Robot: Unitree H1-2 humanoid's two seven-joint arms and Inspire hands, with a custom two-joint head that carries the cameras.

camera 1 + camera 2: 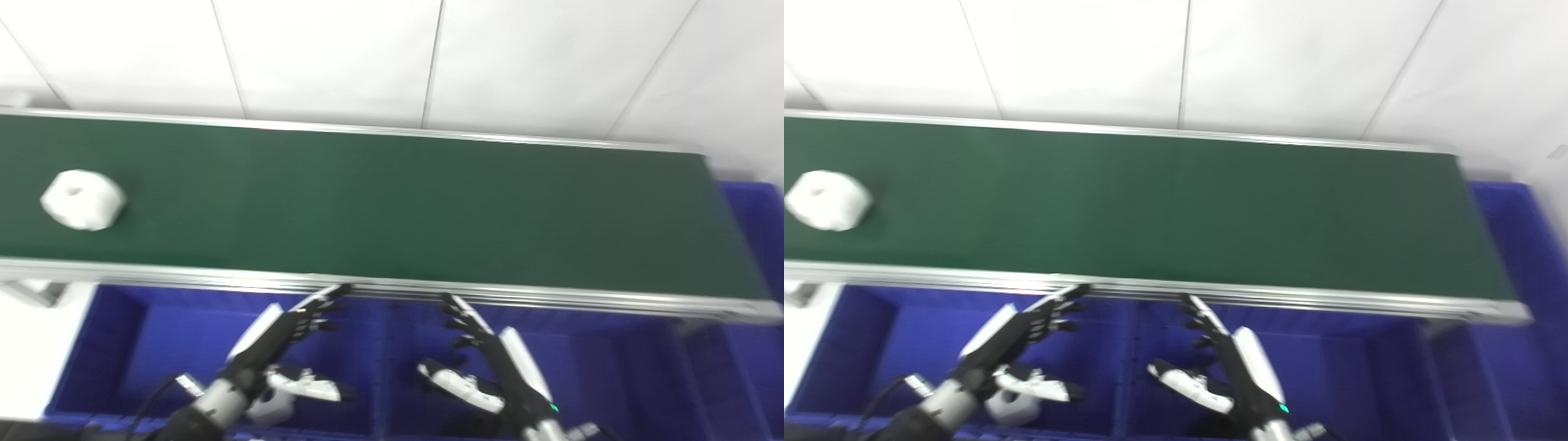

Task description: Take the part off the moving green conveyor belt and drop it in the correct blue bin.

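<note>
Across the top runs the green conveyor belt (392, 202), with the blue bins (122, 343) tucked right under its near rail so a lifted part only has a short drop. Far left on the belt sits the white part (82, 199), well apart from both hands, so I judge I'm just waiting for it to ride in. Left hand (288, 343) and right hand (484, 361) hover over the bins, fingers spread, holding nothing; a white piece (1012, 407) already lies in the bin below the left.
</note>
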